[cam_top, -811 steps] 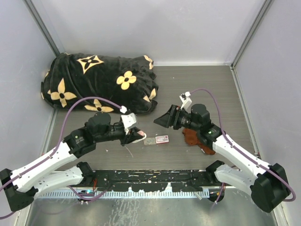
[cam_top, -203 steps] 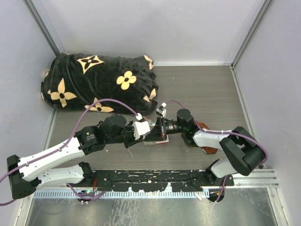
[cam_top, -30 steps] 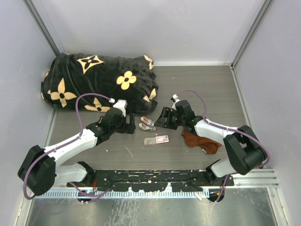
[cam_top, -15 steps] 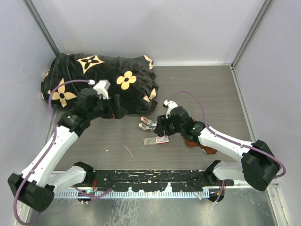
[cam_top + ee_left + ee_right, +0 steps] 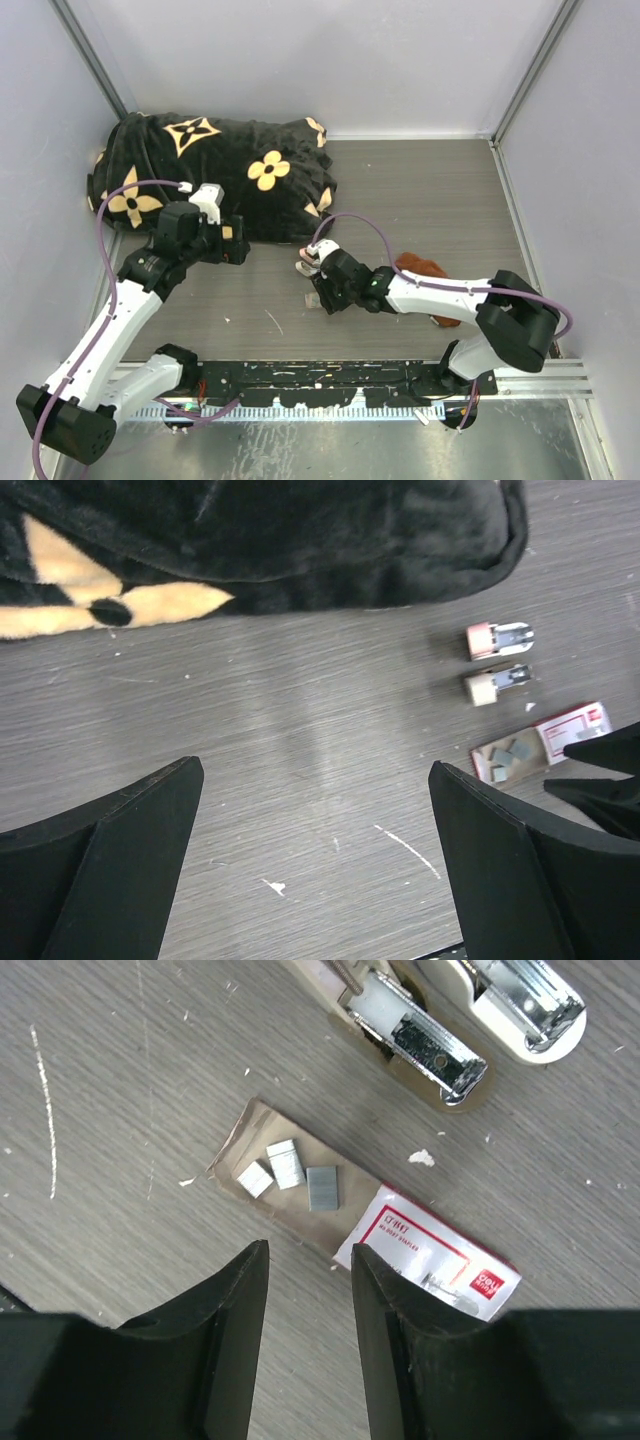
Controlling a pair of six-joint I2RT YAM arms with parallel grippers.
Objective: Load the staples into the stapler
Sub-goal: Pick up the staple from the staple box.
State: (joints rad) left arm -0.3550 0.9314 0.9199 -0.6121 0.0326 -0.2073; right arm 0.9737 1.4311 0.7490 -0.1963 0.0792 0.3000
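Grey counter: your right end effector hangs part-open over the staples, gripping nothing; stapler just beside them; left end effector wide open.

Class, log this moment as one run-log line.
left gripper open, empty | right gripper open over staples | stapler opened near box

White-and-black arms, purple cables

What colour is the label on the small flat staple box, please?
Red and white label; right wrist view.
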